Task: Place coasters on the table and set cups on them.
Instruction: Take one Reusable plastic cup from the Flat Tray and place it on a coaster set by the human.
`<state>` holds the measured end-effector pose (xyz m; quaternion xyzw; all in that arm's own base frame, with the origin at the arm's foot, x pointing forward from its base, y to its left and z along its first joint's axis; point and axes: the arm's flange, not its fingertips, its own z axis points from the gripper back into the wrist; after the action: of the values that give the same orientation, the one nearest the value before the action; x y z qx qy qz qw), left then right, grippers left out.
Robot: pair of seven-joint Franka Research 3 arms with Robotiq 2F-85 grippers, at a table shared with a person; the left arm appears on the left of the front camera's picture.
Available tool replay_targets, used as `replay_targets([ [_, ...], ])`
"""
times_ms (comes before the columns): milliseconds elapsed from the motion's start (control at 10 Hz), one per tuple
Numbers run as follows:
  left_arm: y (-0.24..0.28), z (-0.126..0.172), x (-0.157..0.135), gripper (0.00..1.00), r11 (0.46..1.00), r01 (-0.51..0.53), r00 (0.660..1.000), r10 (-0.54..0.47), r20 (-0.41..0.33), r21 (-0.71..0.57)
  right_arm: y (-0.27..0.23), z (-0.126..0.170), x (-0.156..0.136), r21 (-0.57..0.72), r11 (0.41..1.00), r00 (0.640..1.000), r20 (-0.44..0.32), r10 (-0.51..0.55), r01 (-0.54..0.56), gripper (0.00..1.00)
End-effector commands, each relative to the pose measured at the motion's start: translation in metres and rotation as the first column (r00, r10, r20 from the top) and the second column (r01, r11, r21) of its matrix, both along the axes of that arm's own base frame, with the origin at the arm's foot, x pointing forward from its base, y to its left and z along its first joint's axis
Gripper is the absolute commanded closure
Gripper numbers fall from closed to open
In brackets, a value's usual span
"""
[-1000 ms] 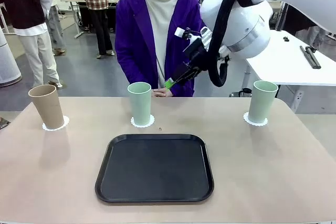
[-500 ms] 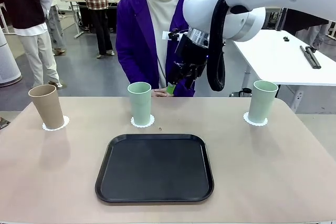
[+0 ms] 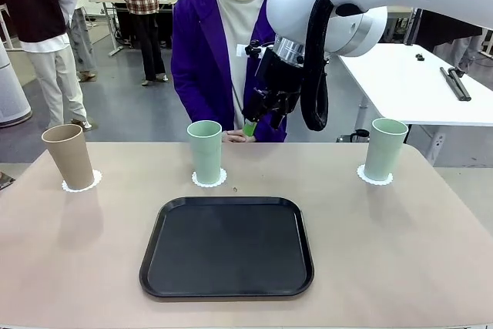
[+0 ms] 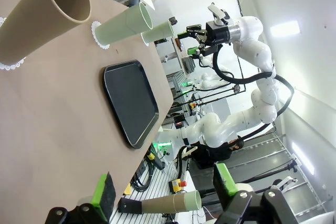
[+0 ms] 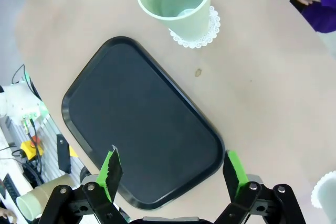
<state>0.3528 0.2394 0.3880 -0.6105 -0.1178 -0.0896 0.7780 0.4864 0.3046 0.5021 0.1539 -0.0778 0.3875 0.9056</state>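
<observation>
Near the bottom of the front picture lies the black tray (image 3: 227, 246), with nothing on it, on the beige table (image 3: 400, 252). Behind it, all three cups stand on their coasters. The tan-brown cup (image 3: 68, 156) is at middle left on its white doily (image 3: 82, 183). The middle mint green cup (image 3: 206, 151) stands upright on its doily (image 3: 209, 179), just beyond the far rim of the tray. The right mint green cup (image 3: 384, 149) is on its doily (image 3: 374, 176) at middle right.

Above them, in the upper centre, hangs the right gripper (image 3: 253, 117). Compared with one second ago its wrist has turned: the fingers pointed sideways and down-left then, now they point almost straight down, and they are still in front of the person in the purple jacket (image 3: 196, 52). Its own camera looks down on the tray and the middle cup, and the green pads (image 5: 111, 167) are spread wide with nothing between them. The left gripper (image 4: 163, 192) is also spread and empty, out of the front picture.

I judge that the task is practically done. The arm is standing still, and the tan cup stands firmly on its coaster.
</observation>
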Motion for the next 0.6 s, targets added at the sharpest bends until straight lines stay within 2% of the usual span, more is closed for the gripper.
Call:
replay_targets([
  [0,0.0001,0.0022,-0.0016,0.00,1.000,-0.003,1.000,0.003,0.006,-0.004,-0.0037,-0.0047,-0.0032,0.010,1.000,1.000,0.014,-0.004,0.004,0.00],
  [500,0.0001,0.0022,-0.0016,0.00,1.000,-0.003,1.000,0.003,0.006,-0.004,-0.0037,-0.0047,-0.0032,0.010,1.000,1.000,0.014,-0.004,0.004,0.00],
])
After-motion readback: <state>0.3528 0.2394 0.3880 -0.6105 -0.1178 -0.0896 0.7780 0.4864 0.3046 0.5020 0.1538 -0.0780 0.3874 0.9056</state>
